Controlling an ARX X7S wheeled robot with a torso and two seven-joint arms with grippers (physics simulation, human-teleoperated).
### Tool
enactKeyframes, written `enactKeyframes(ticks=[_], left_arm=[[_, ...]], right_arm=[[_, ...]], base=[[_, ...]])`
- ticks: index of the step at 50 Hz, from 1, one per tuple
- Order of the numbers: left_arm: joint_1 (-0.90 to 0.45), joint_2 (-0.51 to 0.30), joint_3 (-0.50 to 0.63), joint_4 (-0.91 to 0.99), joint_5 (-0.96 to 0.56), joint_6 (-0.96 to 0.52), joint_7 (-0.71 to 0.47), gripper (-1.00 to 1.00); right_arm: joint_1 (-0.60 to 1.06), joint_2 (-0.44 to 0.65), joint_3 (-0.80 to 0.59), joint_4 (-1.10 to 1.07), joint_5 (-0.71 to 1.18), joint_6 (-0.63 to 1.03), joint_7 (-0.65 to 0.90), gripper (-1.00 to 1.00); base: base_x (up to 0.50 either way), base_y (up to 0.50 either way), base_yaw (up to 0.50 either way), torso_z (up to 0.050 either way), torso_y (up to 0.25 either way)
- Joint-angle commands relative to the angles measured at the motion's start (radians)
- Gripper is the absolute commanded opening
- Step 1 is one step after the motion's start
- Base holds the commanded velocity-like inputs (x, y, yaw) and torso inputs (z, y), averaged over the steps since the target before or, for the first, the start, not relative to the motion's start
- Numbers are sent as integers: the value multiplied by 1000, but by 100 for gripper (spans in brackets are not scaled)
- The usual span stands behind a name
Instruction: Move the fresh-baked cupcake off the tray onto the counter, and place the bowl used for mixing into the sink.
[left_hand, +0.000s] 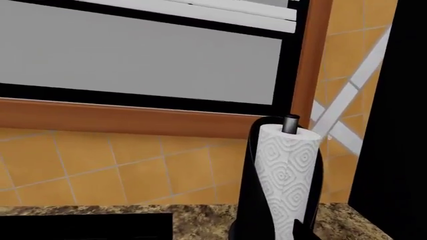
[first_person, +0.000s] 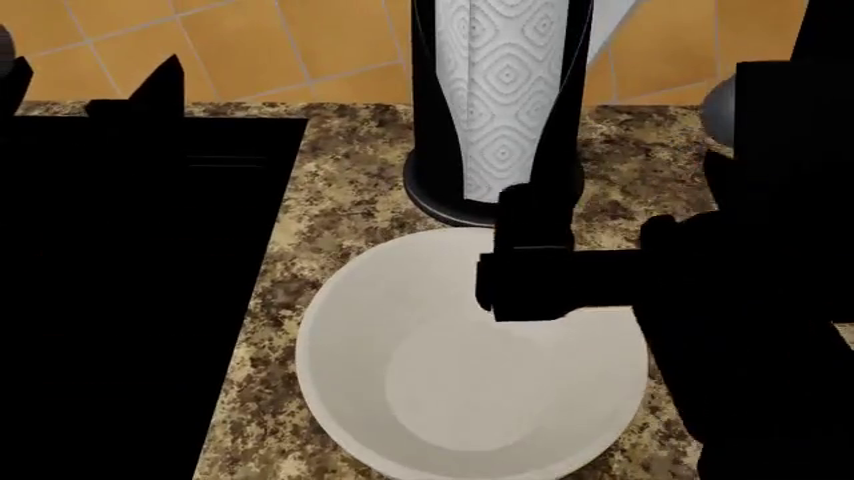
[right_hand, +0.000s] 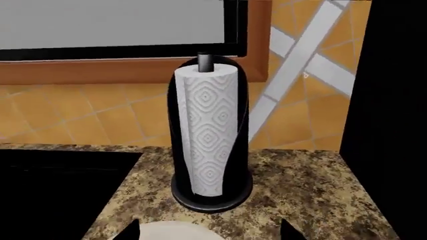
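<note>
Looking down from my head camera, I see the big white bowl (first_person: 461, 365) sitting right below me on the speckled counter (first_person: 350, 195). It is round, smooth and deep, so I think it will be stiff but slippery, and it could break if I drop it. The best place to grab looks like the far rim, with one finger inside and one outside.

My right claw (first_person: 534, 262) hangs over that far rim now. In the right wrist view two dark finger tips (right_hand: 130, 231) stand wide apart, with the bowl's rim between them, so this claw is open and holds nothing. I cannot see my left claw in any picture, so I cannot tell how it is.

Just past the bowl stands the paper towel roll (first_person: 497, 95) in its black holder (first_person: 434, 195). It is very near the rim, so I could bump it if I push forward. Lifting straight up seems safer.

To my left is the black sink (first_person: 134, 300), close beside the bowl. The way there looks open. My right arm fills the other side.

I cannot see the cupcake or the tray here.
</note>
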Motion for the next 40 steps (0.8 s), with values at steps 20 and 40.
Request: enactKeyframes(ticks=[20,40], left_arm=[[-2,-19,20,-14,-27,27,-20,100],[-1,-32,29,-17,-40,45,-38,100]], right_arm=[[125,433,-346,-12,928,-600,383,100],[161,363,-456,220,866,-542,237,100]], base=[[0,0,0,0,0],[0,0,0,0,0]])
